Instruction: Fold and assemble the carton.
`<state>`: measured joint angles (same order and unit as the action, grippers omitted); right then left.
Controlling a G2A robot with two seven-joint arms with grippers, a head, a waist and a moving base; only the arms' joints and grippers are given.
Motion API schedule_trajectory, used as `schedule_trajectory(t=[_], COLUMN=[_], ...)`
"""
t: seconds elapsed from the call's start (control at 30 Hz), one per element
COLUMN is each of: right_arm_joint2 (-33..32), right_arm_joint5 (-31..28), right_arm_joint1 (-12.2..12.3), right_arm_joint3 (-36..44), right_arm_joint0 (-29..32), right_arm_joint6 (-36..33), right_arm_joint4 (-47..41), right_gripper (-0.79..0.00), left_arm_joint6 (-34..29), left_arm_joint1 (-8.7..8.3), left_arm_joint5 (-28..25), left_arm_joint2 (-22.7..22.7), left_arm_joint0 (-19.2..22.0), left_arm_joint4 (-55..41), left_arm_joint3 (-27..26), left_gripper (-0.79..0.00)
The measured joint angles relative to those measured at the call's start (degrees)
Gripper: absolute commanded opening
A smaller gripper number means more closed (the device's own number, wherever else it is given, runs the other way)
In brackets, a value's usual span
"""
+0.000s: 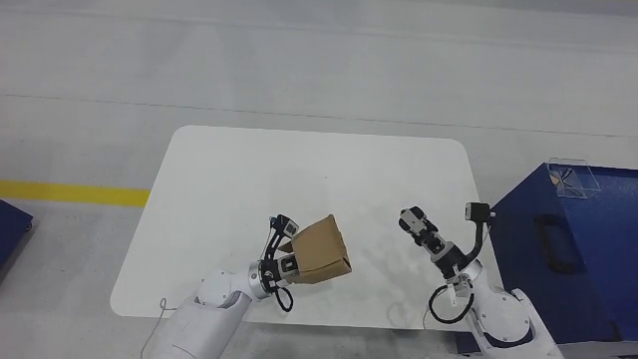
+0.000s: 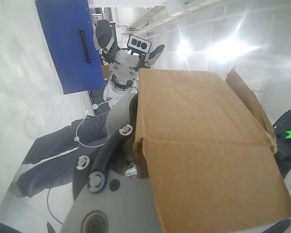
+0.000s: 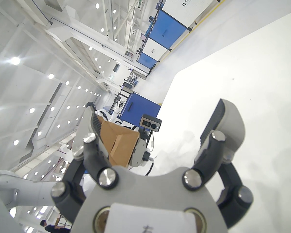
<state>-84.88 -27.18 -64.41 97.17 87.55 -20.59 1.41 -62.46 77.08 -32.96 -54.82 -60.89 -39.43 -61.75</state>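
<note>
A brown cardboard carton (image 1: 324,247) is held tilted over the table's near half, with my left gripper (image 1: 290,257) shut on its side. In the left wrist view the carton (image 2: 203,134) looms close, box-shaped, with a ragged flap (image 2: 247,98) sticking out at one end. My right gripper (image 1: 415,223) is open to the right of the carton, about a carton's width away, with nothing between its fingers. The right wrist view has that open gripper (image 3: 156,106) over the white table (image 3: 245,69), and the carton (image 3: 118,139) farther off.
The white table (image 1: 299,170) has rounded corners and a bare top. A blue cabinet (image 1: 563,249) stands right of the table, close to my right arm, with a small clear box (image 1: 573,176) on top. Grey floor with yellow lines surrounds it.
</note>
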Motion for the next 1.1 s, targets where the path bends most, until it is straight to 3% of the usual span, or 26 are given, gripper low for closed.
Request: schedule_trajectory(t=[0.2,0.3,0.43,0.53,0.73,0.9,1.1], right_arm_joint2=[0.29,-0.65,-3.14,-5.05,-6.84,-6.35,-6.37], right_arm_joint5=[1.06,2.15,5.6,8.02,9.51,9.83,9.82], right_arm_joint1=[-0.17,-0.25,-0.04,0.13,0.3,0.32,0.32], right_arm_joint3=[0.87,1.18,0.86,0.48,-0.37,-1.12,-1.09], right_arm_joint0=[0.63,1.59,2.26,2.41,2.36,1.96,1.98], right_arm_joint6=[1.82,3.26,2.07,1.02,-2.72,-4.89,-4.81], right_arm_joint4=[0.24,-2.19,-5.36,-7.35,-11.84,-12.58,-12.55], right_gripper=[0.0,0.0,0.0,0.0,0.0,0.0,0.0], left_arm_joint6=[0.85,8.78,27.54,43.46,72.26,90.16,108.59], left_arm_joint1=[0.02,0.38,1.16,2.29,4.82,7.12,9.79], left_arm_joint5=[0.84,9.4,23.45,30.06,40.72,37.62,26.48], left_arm_joint2=[-0.16,0.0,1.26,2.92,7.04,9.88,11.53], left_arm_joint0=[-0.14,-0.78,-3.63,-6.67,-10.11,-12.17,-12.28], left_arm_joint4=[0.04,-1.83,-4.38,-7.79,-22.46,-34.24,-43.76], left_arm_joint3=[-0.57,-5.58,-16.03,-24.55,-35.14,-38.6,-38.57], left_gripper=[-0.785,-0.785,-0.785,-0.785,-0.785,-0.785,-0.785])
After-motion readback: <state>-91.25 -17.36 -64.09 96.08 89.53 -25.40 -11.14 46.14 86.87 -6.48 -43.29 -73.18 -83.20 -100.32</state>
